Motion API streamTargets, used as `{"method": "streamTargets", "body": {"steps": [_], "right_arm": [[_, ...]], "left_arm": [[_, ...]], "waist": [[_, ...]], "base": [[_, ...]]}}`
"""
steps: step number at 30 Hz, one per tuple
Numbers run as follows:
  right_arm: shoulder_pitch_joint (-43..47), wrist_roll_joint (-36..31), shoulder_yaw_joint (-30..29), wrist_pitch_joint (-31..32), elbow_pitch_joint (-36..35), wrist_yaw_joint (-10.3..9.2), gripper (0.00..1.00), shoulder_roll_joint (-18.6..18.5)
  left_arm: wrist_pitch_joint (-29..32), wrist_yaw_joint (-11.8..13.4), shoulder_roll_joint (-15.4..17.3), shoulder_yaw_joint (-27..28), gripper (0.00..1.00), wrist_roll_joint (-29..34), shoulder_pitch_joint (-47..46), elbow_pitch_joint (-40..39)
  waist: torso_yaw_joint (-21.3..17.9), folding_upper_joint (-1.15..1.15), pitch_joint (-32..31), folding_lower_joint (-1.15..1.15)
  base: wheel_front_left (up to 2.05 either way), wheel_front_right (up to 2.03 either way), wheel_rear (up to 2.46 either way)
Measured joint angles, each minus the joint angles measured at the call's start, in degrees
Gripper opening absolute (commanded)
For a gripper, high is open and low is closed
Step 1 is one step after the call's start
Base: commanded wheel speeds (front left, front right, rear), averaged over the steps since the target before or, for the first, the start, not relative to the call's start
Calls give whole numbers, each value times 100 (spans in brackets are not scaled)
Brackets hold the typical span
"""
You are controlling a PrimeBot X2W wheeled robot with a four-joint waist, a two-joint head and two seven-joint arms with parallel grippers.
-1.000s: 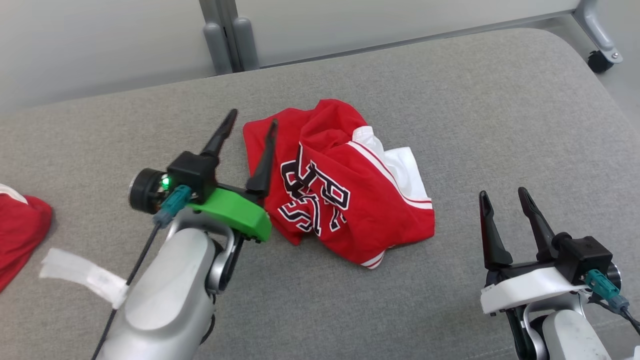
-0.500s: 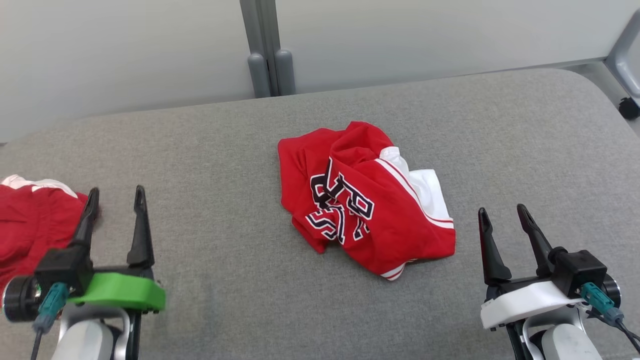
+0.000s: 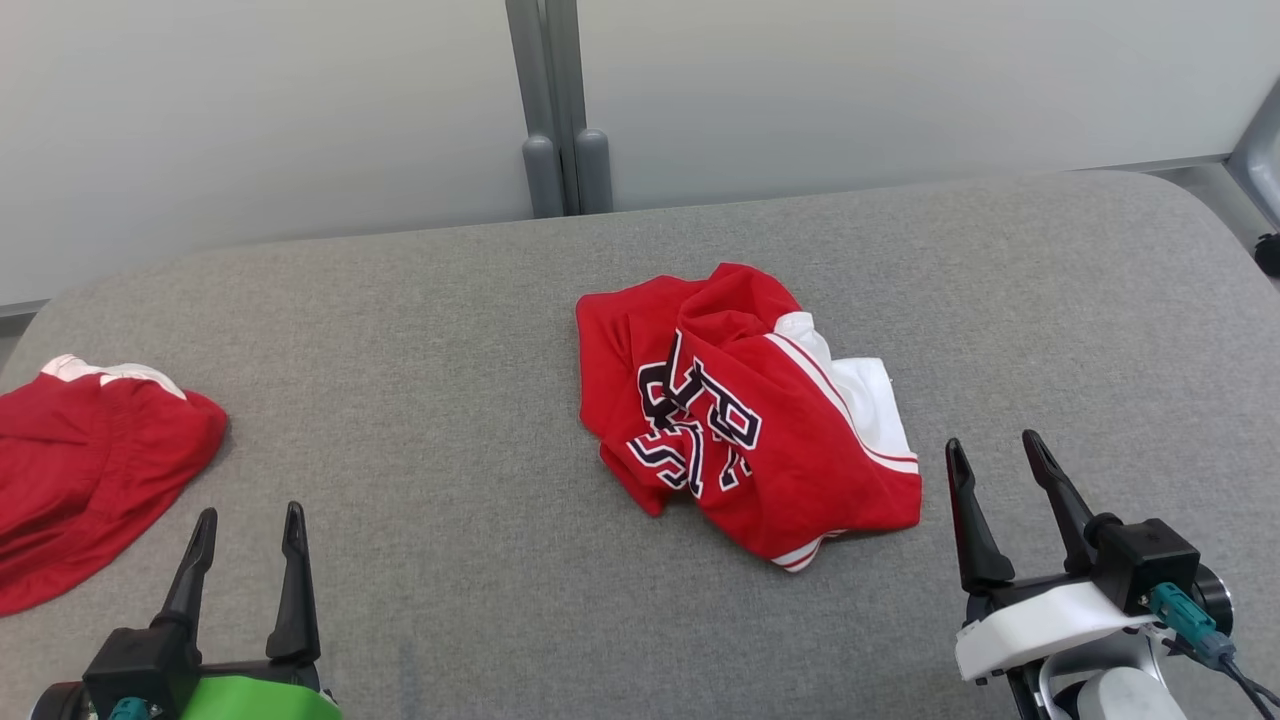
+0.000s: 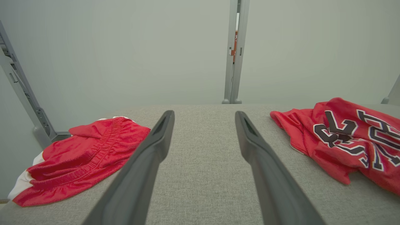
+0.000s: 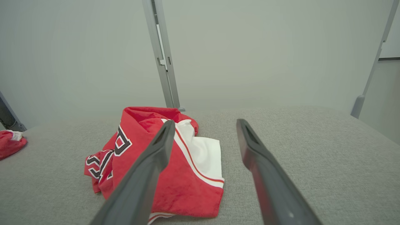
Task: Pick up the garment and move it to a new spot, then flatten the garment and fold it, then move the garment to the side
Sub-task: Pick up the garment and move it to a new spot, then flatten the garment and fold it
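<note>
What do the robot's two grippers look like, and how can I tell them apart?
Each has two long, dark, tapering fingers. The left gripper has a bright green base; the right gripper has a white base. Beside the right one, a black block carries a teal connector with a dark cable.

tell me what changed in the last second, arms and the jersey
The left gripper drew back from the left edge of the crumpled red jersey to the near left of the grey cushion, open and empty throughout. The head camera shifted too, so the picture slid. The jersey kept its crumpled shape, the right gripper stayed open at the near right, and the red shorts stayed at the left.
</note>
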Motion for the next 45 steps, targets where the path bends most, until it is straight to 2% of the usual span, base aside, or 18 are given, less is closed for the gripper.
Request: {"method": "streamTargets", "body": {"steps": [7,14,25,41,45], "right_arm": [[69,-27,-14,0,27,0,100,0],[94,-40,-4,0,62,0,100,0],[94,-38,-11,0,101,0,100,0],[46,-86,-67,0,191,0,100,-4],[-243,-154,-44,-1,368,0,100,-152]], "left_arm": [[0,-420,-221,218,100,286,92,48],[0,-625,-447,464,100,452,95,157],[0,-740,-601,745,100,672,103,151],[0,-766,-701,815,100,808,102,157],[0,-766,-719,790,100,822,93,171]], "waist": [[28,0,-29,0],[46,0,-68,0],[37,0,-76,0],[91,0,-62,0],[144,0,-36,0]], "base": [[0,0,0],[0,0,0],[0,0,0],[0,0,0],[0,0,0]]}}
